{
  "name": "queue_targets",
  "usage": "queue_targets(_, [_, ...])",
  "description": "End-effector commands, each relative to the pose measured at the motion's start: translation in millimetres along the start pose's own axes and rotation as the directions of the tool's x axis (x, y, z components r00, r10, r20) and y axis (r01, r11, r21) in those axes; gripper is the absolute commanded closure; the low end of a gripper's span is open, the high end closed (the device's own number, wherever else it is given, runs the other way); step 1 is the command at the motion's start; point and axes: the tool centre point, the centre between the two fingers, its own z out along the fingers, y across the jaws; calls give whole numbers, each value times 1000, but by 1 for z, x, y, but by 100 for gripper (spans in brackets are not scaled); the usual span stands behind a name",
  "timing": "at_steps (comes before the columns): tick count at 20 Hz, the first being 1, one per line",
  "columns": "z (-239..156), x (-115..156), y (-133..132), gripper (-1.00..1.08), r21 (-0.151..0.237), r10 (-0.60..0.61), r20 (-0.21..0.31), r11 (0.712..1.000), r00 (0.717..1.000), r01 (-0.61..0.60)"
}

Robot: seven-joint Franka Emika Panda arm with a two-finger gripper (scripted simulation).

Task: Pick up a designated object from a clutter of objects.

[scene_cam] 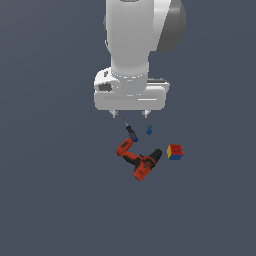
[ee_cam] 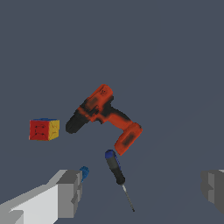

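Note:
The designated object, a tiny blue piece, lies on the grey floor between the screwdriver and the cube. In the wrist view one finger half hides it. My gripper hangs open above the clutter, with nothing between its fingers. The clutter also holds an orange-and-black power drill, a thin black-handled screwdriver and a red-yellow-blue cube.
The dark grey floor runs flat in every direction around the small group. The white arm body fills the upper middle of the exterior view.

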Motion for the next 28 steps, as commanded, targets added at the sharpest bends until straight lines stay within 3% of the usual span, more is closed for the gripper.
queue_targets(1, [0,0,0,-92,0,0,0,1000,1000,0])
queue_targets(17, [13,-4,-1,-92,16,57,15,998,998,-57])
queue_targets(28, [63,-22,-30,-92,0,90,10,996,996,-90])
